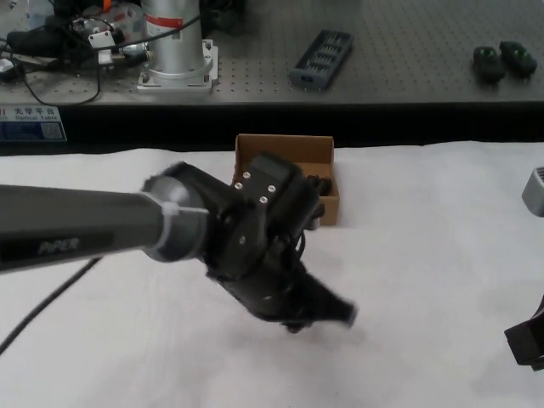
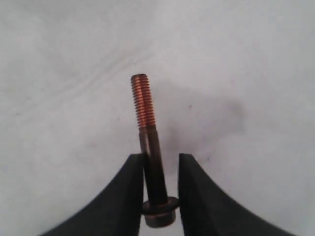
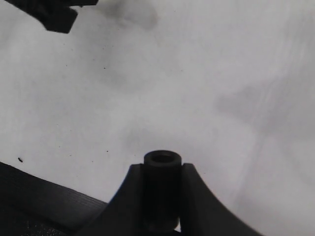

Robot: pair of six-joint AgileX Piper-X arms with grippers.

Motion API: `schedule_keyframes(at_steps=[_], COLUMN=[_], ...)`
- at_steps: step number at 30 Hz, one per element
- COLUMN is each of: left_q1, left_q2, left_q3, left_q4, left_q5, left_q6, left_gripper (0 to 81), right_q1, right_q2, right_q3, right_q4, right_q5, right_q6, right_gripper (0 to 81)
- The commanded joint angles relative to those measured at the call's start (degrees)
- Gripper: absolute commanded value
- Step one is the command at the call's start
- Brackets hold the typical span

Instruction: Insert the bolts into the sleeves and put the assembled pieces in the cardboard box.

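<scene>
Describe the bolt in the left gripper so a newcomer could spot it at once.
Over the white bench cloth, look at the left gripper; the bolt is clamped between its fingers next to its flanged head. It is slim, with a dark shank and a coppery threaded tip, unlike the short, black, hollow sleeve in the right gripper.
</scene>
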Motion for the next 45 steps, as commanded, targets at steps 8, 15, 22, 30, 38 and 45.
schedule_keyframes(at_steps=[8, 15, 22, 30, 38, 45], left_q1=[3.2, 7.4, 11.0, 11.4, 11.4, 11.4], left_q2=[-1.2, -1.2, -1.2, -1.2, -1.2, -2.1], left_q3=[-0.2, -0.2, -0.2, -0.2, -0.2, -0.2], left_q4=[21.6, 22.8, 22.3, 20.7, 17.0, 16.6], left_q5=[-0.9, -0.2, 0.9, 8.8, 9.9, 9.2], left_q6=[72.2, 98.2, 133.1, 148.1, 147.3, 116.0], left_gripper=[0.7, 0.7, 0.6, 18.7, 45.6, 45.2], right_q1=[-0.3, -0.3, -0.1, -0.1, -0.1, -0.1], right_q2=[-0.5, -0.5, -0.5, -0.5, -0.5, -0.5], right_q3=[-0.2, -0.2, -0.2, -0.2, -0.2, -0.2], right_q4=[-0.1, -0.4, -2.1, -6.1, -6.1, -5.9], right_q5=[-0.1, -0.4, -0.4, -0.4, -0.4, -0.4], right_q6=[-0.5, -7.5, -10.7, -10.7, -10.7, -10.3], right_gripper=[2.8, 2.8, 2.8, 2.8, 2.8, 2.8])
